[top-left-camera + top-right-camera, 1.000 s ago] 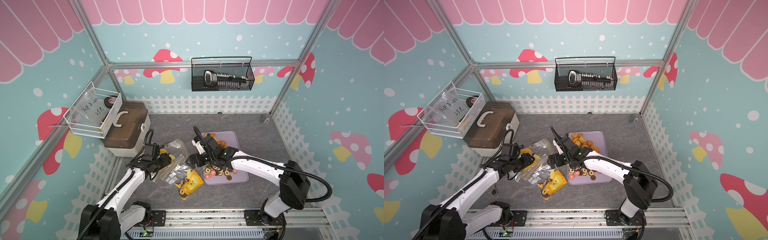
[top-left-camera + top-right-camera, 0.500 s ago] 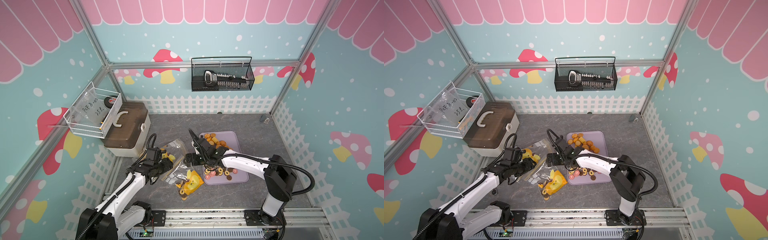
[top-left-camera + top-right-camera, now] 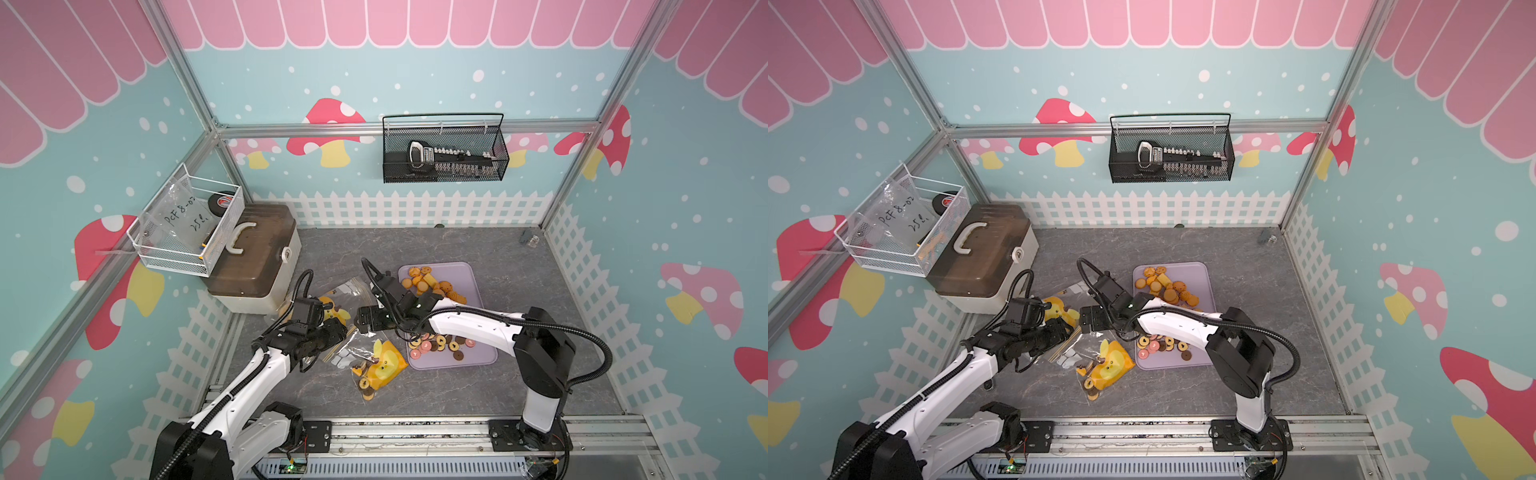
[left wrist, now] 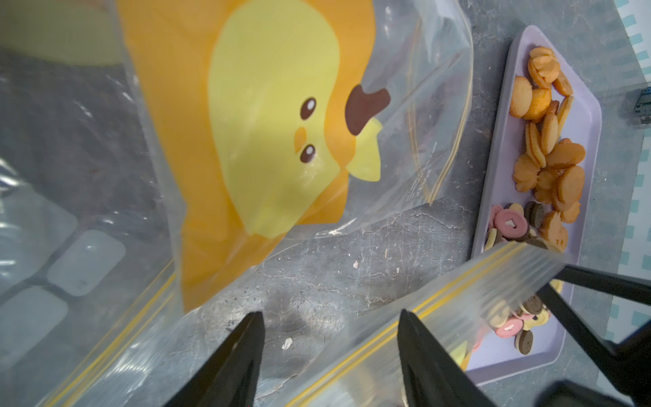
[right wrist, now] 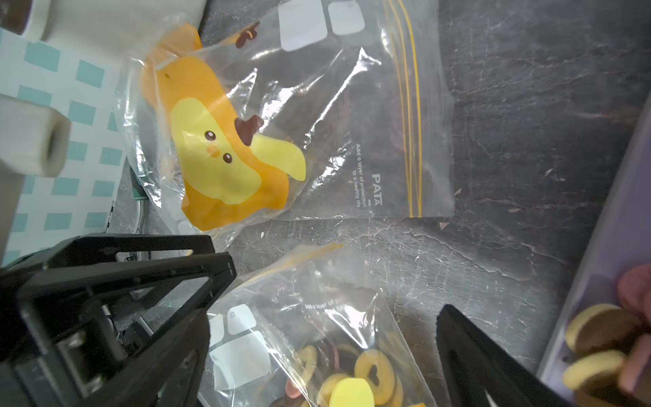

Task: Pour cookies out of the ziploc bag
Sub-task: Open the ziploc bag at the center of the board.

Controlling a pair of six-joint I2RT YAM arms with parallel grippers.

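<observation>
Nearest the rail, the filled ziploc bag (image 3: 380,365) is lying flat on the grey tabletop (image 3: 436,399), just beside the lavender tray (image 3: 469,278). Ring-shaped and round cookies (image 5: 373,366) are sitting inside it. Just behind it, the left gripper (image 3: 338,330) is hovering low at this bag's yellow zip strip (image 4: 493,278). Its jaws are standing part open, pinching nothing. The right gripper (image 3: 368,320) is hanging over the gap between the 2 bags, spread wide and empty. Farther back, an emptied bag (image 3: 347,289) is lying flat, and orange cookies (image 3: 432,286) are resting on the tray.

The step in hand looks like taking hold of the filled bag. Whether its zip is parted I cannot tell, so that is worth checking. Pinching a deep fold of the slippery film away from the mouth, then raising that end with the mouth over the tray, should be keeping cookies off the tabletop.
</observation>
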